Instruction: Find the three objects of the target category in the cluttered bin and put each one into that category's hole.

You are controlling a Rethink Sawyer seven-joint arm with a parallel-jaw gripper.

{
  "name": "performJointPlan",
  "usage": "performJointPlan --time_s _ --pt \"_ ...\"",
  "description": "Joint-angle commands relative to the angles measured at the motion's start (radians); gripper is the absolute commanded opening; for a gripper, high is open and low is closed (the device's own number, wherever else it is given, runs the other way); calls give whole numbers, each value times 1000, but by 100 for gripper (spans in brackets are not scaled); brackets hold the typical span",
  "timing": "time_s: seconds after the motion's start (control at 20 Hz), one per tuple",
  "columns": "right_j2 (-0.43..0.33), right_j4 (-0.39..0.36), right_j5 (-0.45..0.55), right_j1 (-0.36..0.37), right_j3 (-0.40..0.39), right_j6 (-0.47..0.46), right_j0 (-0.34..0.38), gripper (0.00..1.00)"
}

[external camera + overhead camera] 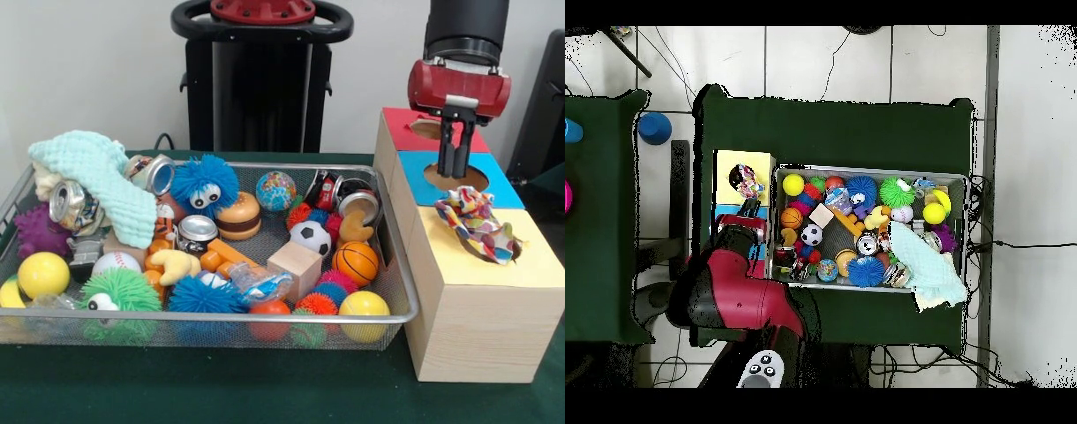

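A multicoloured cloth lies on the yellow top of the nearest wooden box (pixel 538 265), over its hole and sticking out of it. In the overhead view the cloth sits at the dark hole (pixel 735 178). My gripper (pixel 455 174) hangs just behind it, above the blue-topped box (pixel 503 181), closed and empty, its tips a little above and clear of the cloth. The wire mesh bin (pixel 265 315) stands beside the boxes, full of toys. I see no other multicoloured cloth in the bin.
The red-topped box (pixel 402 128) stands behind the blue one. The bin holds spiky puffer balls (pixel 205 183), sports balls (pixel 357 261), cans (pixel 66 201), a wooden cube (pixel 295 266) and a mint cloth (pixel 101 177). The robot's pedestal (pixel 260 79) stands behind the bin.
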State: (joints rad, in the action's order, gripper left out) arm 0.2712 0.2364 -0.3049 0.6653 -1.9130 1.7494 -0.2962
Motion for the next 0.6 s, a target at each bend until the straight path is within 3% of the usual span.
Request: performJointPlan --time_s 0.05,0.6 --pt "-5 68 -90 -36 66 196 -10 0" --pt "-1 83 -224 -74 75 209 -27 0"
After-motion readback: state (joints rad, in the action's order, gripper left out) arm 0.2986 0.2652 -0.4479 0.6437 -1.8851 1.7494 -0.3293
